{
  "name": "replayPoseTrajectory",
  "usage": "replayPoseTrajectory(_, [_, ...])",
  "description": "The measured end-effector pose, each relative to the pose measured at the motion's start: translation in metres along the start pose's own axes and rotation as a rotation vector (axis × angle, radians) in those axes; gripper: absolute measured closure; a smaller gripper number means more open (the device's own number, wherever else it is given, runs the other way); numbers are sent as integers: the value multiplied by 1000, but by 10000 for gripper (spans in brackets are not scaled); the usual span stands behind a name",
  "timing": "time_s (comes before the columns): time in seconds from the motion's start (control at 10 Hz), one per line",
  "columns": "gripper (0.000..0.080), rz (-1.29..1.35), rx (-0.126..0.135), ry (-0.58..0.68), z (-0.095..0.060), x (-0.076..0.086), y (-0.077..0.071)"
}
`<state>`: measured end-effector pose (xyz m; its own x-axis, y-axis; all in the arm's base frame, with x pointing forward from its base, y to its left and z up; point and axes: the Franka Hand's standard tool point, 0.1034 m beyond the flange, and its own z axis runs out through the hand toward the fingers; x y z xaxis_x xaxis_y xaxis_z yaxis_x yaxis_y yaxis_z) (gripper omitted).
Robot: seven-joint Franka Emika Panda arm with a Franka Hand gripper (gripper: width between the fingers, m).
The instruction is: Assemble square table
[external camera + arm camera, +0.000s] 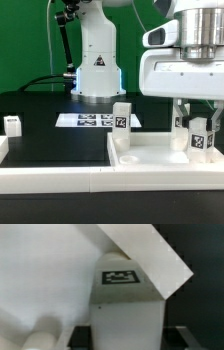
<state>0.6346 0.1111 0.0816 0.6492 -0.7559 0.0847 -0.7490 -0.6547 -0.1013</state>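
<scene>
The white tray-like tabletop (150,158) lies at the exterior view's right, rims up. My gripper (198,128) hangs over its right end, shut on an upright white leg (201,140) whose tag faces the camera. A second tagged white block (181,123) shows just behind it, partly hidden. Another leg (121,122) stands upright at the tabletop's far left corner. In the wrist view the held leg (122,297) runs between my dark fingers (85,336), above the tabletop's white floor (40,274) and close to its rim (150,252); the gripper (128,336) clamps its sides.
A loose white leg (12,124) lies on the black table at the exterior view's far left. The marker board (88,120) lies flat in front of the arm's base (97,70). A long white border bar (50,180) runs along the front.
</scene>
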Motion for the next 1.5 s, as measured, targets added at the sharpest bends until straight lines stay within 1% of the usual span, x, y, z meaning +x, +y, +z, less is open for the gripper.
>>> replayPoseTrajectory(0.4, [509, 420, -23, 2, 0, 0, 5])
replayPoseTrajectory(0.6, [509, 620, -27, -7, 0, -1, 6])
replayPoseTrajectory(0.8, [509, 711, -29, -19, 0, -1, 7])
replayPoseTrajectory(1.0, [509, 714, -28, -22, -1, -1, 7])
replayPoseTrajectory(1.1, [491, 713, -28, -22, -1, -1, 7])
replayPoseTrajectory(1.2, [491, 696, -28, -22, 0, -1, 7])
replayPoseTrajectory(1.3, [313, 666, -29, -23, 1, -2, 7])
replayPoseTrajectory(1.4, [313, 573, -44, -31, 0, -3, 7])
replayPoseTrajectory(1.5, [172, 432, -55, -39, -2, -2, 4])
